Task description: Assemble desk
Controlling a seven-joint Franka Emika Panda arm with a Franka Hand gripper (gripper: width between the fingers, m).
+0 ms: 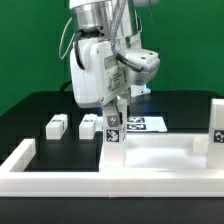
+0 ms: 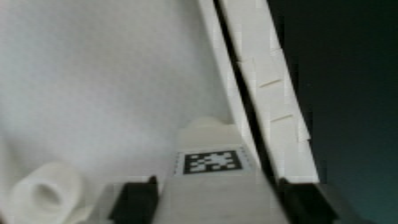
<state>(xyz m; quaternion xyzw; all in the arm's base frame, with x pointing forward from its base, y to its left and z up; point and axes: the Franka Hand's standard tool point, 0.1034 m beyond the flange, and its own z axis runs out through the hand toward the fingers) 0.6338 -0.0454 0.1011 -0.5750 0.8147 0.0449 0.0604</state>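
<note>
the gripper [image 1: 114, 119] is partway closed, its fingers [image 2: 135, 200] pinching a tagged leg [image 1: 113, 133] and holding it upright. straight below the gripper, the leg's lower end sits at a corner of the top [image 1: 160, 155], just inside the edge; i cannot tell whether it touches. one loose leg [image 1: 57, 125] and a second loose leg [image 1: 88, 125] lie on the table [image 1: 40, 105] off to the gripper's side, clear of the top. the marker board [image 1: 148, 122] lies just behind the gripper.
</note>
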